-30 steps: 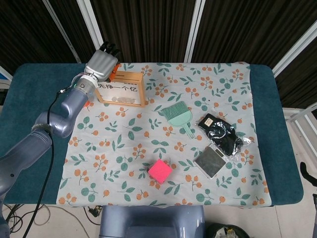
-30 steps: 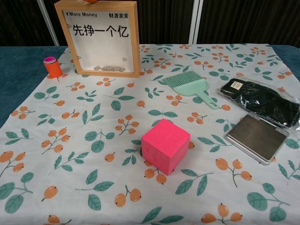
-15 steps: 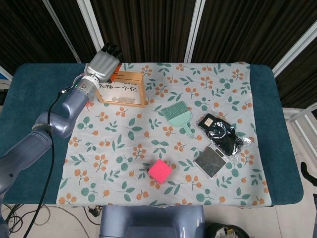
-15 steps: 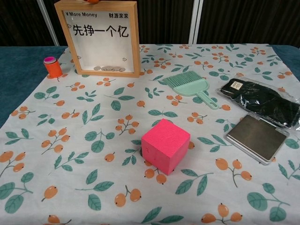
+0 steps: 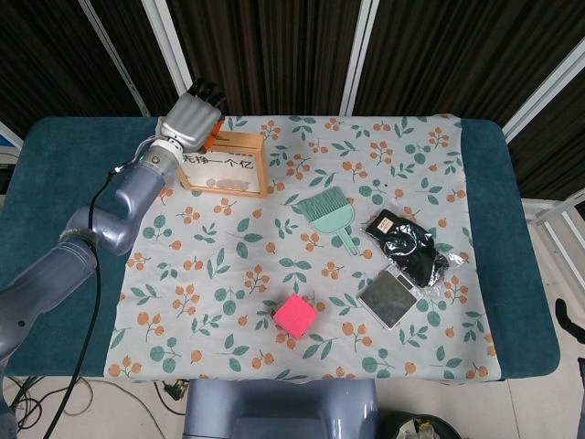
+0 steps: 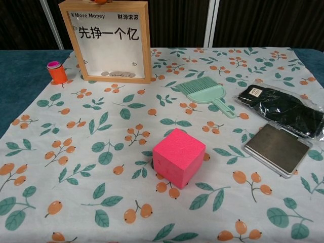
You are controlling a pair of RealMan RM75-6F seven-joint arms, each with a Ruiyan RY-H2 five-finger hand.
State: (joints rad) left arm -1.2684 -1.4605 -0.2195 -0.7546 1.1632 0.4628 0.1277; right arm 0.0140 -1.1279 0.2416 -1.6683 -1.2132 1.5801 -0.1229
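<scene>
My left hand [image 5: 190,117] hangs over the top edge of a wooden money box [image 5: 224,165] at the back left of the flowered cloth [image 5: 238,274]. Its fingers curl down around a small orange token [image 5: 213,136], held right at the box's top. In the chest view the box [image 6: 109,43] stands upright with a clear front, printed characters and a few coins [image 6: 117,74] at the bottom; only an orange speck [image 6: 103,1] shows above it, the hand being out of frame. The head view shows part of my right hand at its right edge.
An orange cylinder with a pink top [image 6: 56,72] stands left of the box. A pink cube [image 6: 178,157] sits front centre, with a green brush [image 6: 205,91] behind it. At the right lie a black packet [image 6: 283,109] and a flat grey case [image 6: 277,148].
My left hand has stayed where it was over the box's top edge. Everything on the cloth lies as before.
</scene>
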